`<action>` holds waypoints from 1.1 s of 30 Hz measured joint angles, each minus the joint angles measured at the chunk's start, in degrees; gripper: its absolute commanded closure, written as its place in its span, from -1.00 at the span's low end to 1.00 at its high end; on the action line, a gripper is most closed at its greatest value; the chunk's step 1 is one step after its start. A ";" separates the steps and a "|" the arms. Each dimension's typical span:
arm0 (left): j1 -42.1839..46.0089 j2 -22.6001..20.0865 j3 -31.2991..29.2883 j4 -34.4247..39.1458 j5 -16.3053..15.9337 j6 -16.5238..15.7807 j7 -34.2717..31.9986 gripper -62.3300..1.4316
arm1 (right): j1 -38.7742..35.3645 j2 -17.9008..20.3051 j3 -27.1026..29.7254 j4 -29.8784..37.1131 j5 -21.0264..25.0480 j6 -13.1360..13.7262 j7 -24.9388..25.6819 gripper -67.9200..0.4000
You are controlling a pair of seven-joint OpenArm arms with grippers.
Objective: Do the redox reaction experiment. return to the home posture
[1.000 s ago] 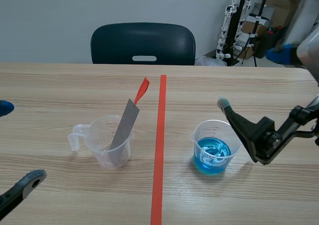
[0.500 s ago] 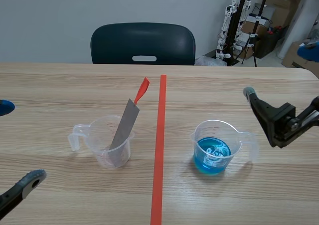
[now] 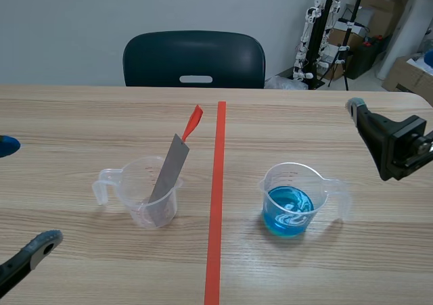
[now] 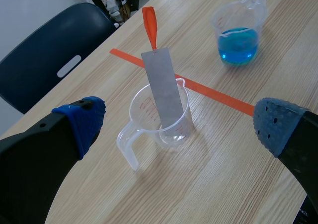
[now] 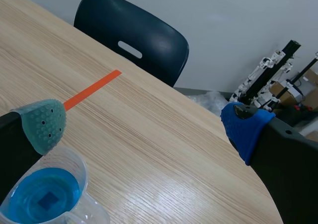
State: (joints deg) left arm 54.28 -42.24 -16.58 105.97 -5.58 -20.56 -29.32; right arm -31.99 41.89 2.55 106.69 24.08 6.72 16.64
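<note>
Table (image 3: 67, 115), scene view: clear measuring cup (image 3: 145, 198) stands left of the orange-red tape line (image 3: 218, 183), about midway between the near and far edges, handle toward the left edge. Grey metal strip (image 3: 168, 176) with a red tab leans inside it, upper end tilted toward the tape line. Blue-liquid cup (image 3: 292, 197) stands right of the tape line, handle toward the right edge. Right arm (image 3: 396, 143) hangs above the table by the right edge, apart from the blue-liquid cup. Dark chair (image 3: 194, 58) stands behind the far edge.

Left wrist view: left pincer (image 4: 179, 124) released, fingers wide apart, grasping nothing. Measuring cup with metal strip lies ahead, below the gap. Blue-liquid cup sits beyond the tape line.

Right wrist view: right pincer (image 5: 146, 124) released, grasping nothing. Blue-liquid cup lies below its grey-green-padded finger.
</note>
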 measured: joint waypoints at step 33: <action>0.00 0.00 0.00 0.00 0.00 0.00 0.02 -1.00 | 0.00 0.02 0.00 -0.09 -2.16 2.54 -0.44 -1.00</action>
State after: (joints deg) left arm 54.28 -42.24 -16.58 105.97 -5.58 -20.56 -29.30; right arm -31.99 41.91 2.55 106.61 21.91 9.26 16.21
